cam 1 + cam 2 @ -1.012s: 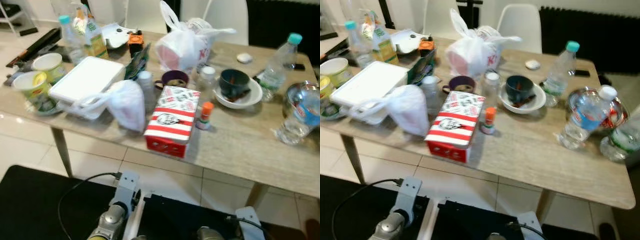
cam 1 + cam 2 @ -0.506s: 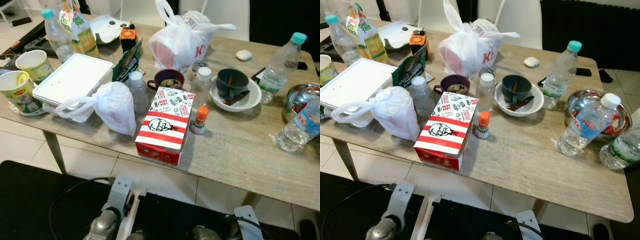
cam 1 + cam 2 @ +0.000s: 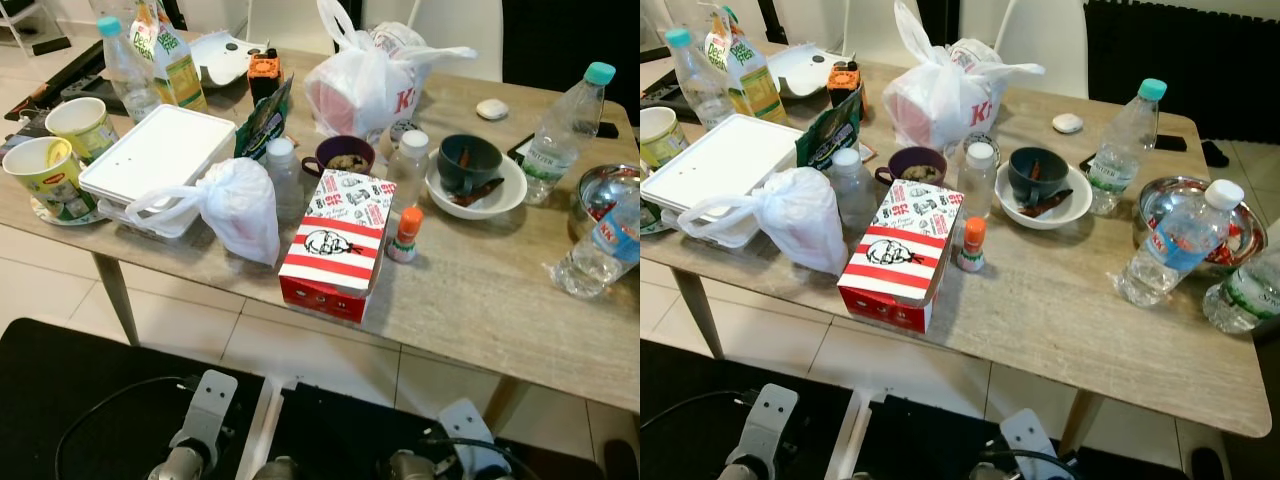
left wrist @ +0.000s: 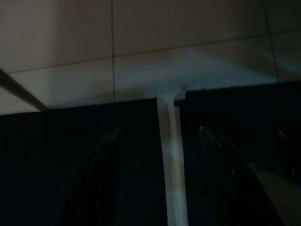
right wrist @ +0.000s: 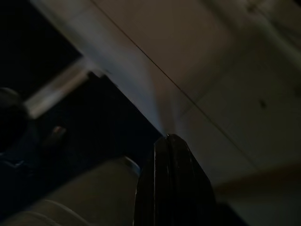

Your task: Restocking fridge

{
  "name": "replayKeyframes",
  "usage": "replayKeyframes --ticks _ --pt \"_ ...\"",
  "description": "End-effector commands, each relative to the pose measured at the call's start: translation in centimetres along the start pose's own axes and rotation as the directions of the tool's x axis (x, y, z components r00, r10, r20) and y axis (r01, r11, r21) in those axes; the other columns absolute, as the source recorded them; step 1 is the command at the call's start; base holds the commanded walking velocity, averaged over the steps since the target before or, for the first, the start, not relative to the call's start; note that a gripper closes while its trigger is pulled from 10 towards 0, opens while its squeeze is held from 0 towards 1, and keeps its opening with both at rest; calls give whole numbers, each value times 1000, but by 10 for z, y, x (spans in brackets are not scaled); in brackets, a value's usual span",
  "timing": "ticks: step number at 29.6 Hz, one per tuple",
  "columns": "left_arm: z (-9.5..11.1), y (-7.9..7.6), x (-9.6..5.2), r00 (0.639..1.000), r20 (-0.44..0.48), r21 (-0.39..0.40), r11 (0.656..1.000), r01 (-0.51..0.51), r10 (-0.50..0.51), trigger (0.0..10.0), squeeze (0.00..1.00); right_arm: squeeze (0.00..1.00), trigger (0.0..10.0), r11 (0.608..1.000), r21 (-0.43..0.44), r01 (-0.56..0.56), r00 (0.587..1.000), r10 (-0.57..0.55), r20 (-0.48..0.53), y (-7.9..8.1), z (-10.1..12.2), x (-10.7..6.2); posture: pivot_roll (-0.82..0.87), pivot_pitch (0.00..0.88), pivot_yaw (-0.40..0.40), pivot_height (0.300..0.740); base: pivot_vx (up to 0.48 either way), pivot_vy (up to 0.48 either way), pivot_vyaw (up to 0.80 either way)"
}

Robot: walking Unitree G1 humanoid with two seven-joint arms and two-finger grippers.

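Several food and drink items crowd the wooden surface (image 3: 480, 290). A red-and-white striped carton (image 3: 337, 243) lies near the front edge, a small orange-capped bottle (image 3: 404, 234) just beside it on the right. To its left a knotted white bag (image 3: 238, 205) rests against a white foam container (image 3: 160, 155). Two printed paper cups (image 3: 45, 178) stand at the left end. A juice carton (image 3: 172, 60) and a teal-capped bottle (image 3: 122, 70) stand at the back left. A large white plastic bag (image 3: 365, 85) sits at the back centre. A dark purple mug (image 3: 343, 157) stands behind the striped carton. A dark cup rests in a white bowl (image 3: 478, 190). Right of it stands a clear water bottle (image 3: 560, 120), then a steel bowl (image 3: 1240, 222) and a blue-labelled bottle (image 3: 1175, 245) standing upright.

Both arms hang low over the tiled floor. Left pincer (image 4: 160, 160): two dark fingers (image 4: 101, 174) spread apart, nothing between them. Right pincer (image 5: 171, 183): fingers pressed together, holding nothing.
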State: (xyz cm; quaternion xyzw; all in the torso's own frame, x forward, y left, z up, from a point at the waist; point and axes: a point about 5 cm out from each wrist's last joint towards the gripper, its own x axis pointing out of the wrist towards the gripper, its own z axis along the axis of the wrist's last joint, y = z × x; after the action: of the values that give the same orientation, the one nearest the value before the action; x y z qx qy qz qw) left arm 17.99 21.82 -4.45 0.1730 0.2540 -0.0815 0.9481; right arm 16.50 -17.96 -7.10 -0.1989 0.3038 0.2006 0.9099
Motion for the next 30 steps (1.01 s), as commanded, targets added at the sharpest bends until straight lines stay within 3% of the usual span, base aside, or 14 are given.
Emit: replayKeyframes --ticks 1,9,11,13,16,17,18,20,21,22,24,25,27,30 --pt "2 7 -5 1000 26 56 998 -9 7 10000 0 0 10000 1000 -21 -10 1000 10 0 -1 -2 -2 -19 168 -22 740 0 0 0" --pt "34 22 -21 959 222 103 974 -202 175 10000 0 0 10000 998 21 63 995 -61 -84 -8 -13 -4 -1 166 -18 740 0 0 0" --pt "45 24 -34 942 287 105 972 -211 173 10000 0 0 10000 997 28 71 991 -67 -112 -7 -19 -6 4 166 -17 740 0 0 0" --pt "45 24 -34 942 287 105 972 -211 173 10000 0 0 10000 997 28 71 991 -67 -112 -7 -19 -6 4 166 -17 740 0 0 0" --pt "61 25 -68 919 356 148 960 -236 171 10000 0 0 10000 998 26 63 986 -59 -154 -3 -28 -11 18 166 -13 740 0 0 0" --pt "61 25 -68 919 356 148 960 -236 171 10000 0 0 10000 998 26 63 986 -59 -154 -3 -28 -11 18 166 -13 740 0 0 0" --pt "73 30 -86 890 412 188 938 -291 194 10000 157 0 10000 998 25 65 983 -60 -174 -3 -33 -14 31 167 -14 740 0 0 0" --pt "81 33 -94 868 450 211 920 -330 208 10000 157 0 10000 997 26 69 981 -63 -185 -3 -35 -14 31 167 -14 740 0 0 0" --pt "83 34 -96 862 458 211 916 -341 215 10000 235 0 10000 997 25 69 980 -63 -187 -3 -35 -15 34 167 -14 740 0 0 0" --pt "89 36 -98 850 474 203 911 -360 230 10000 796 0 10000 997 24 69 979 -63 -194 -3 -36 -15 43 164 -14 740 0 0 0" --pt "93 38 -99 841 485 198 906 -373 240 10000 796 0 10000 997 24 69 978 -63 -199 -3 -37 -15 45 163 -14 740 0 0 0" --pt "104 42 -98 822 505 168 905 -391 262 10000 1000 0 10000 997 22 69 977 -63 -206 -4 -38 -15 47 157 -17 740 0 0 0" --pt "112 44 -98 811 517 147 905 -400 275 10000 1000 0 10000 997 21 69 976 -63 -210 -4 -38 -16 47 157 -17 740 0 0 0" --pt "140 53 -76 789 512 -48 929 -367 338 10000 1000 0 10000 997 18 72 973 -67 -219 -5 -39 -16 36 145 -18 740 0 0 0"
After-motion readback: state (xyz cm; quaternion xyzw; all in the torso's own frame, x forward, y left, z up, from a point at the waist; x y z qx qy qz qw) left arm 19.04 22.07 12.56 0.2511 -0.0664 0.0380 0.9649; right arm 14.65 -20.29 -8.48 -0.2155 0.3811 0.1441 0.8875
